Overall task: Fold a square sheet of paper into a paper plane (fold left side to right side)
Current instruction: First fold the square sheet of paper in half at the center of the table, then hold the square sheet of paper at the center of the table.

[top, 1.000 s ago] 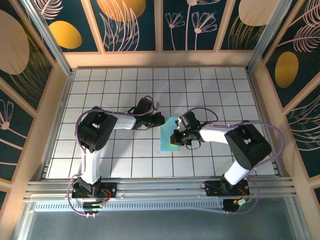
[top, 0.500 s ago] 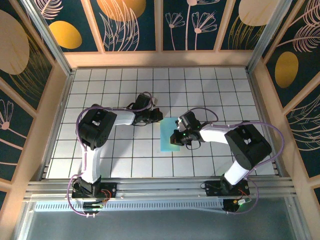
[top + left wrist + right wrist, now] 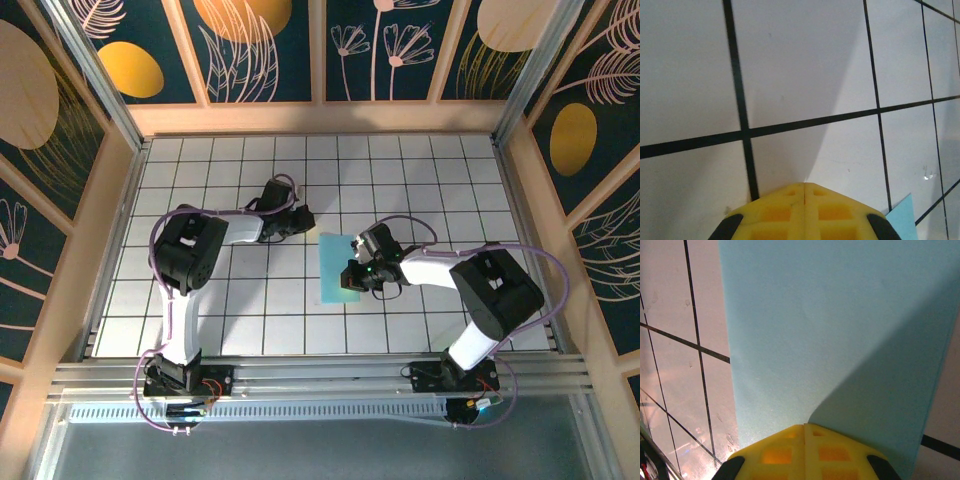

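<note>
The light-blue sheet of paper lies folded in half as a tall narrow rectangle at the middle of the tiled table. My right gripper is shut, its yellow tips pressed down on the sheet near its right side. Up and to the left of the sheet, my left gripper is shut with nothing in it and sits about one tile away. In the left wrist view its yellow tips meet over bare tiles, and a corner of the sheet shows at the lower right.
The white grid table is walled by a wooden frame with dark floral panels. A metal rail runs along the near edge by the arm bases.
My left gripper has drawn back up and to the left, off the sheet's top edge. The right gripper and the sheet have stayed where they were.
</note>
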